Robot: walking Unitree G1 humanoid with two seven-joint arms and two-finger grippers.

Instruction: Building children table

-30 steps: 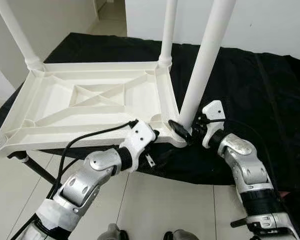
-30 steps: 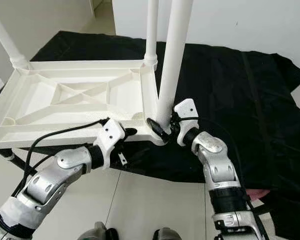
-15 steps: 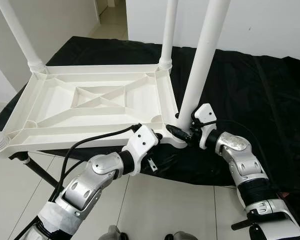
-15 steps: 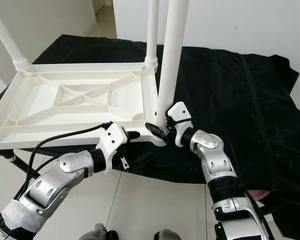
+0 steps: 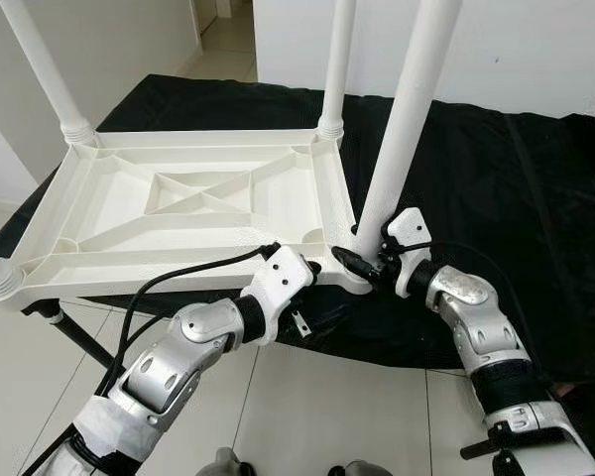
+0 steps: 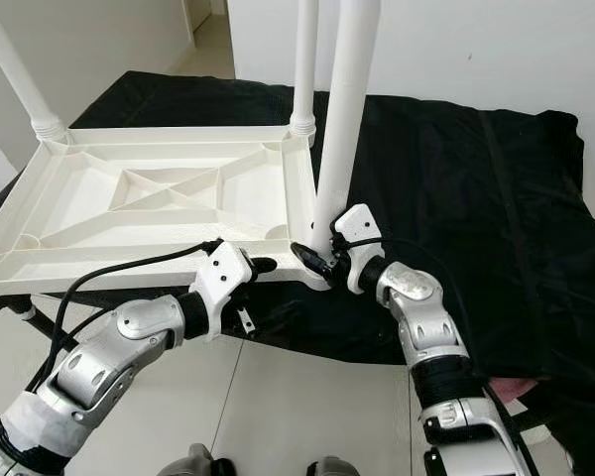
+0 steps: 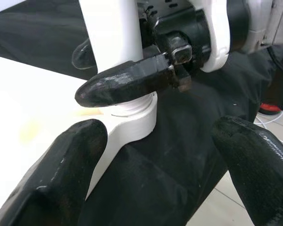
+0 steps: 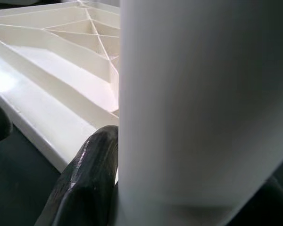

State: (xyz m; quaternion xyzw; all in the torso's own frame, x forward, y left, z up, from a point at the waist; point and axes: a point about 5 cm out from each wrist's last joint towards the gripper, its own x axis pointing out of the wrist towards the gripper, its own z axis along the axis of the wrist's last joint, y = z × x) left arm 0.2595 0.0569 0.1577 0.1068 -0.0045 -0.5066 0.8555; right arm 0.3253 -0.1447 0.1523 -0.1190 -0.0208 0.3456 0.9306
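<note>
White plastic, the near table leg (image 5: 402,119) stands almost upright, tilted slightly rightward, its foot in the near right corner socket of the upturned tabletop (image 5: 193,213). The right gripper (image 5: 362,260) pinches this leg at its base, one finger on each side. The left gripper (image 5: 312,268) sits at the tabletop's near edge beside that corner, fingers (image 7: 61,174) spread apart. The ribbed tabletop lies underside up on a black cloth (image 5: 496,188); farther off, three more legs (image 5: 335,64) rise from its other corners.
</note>
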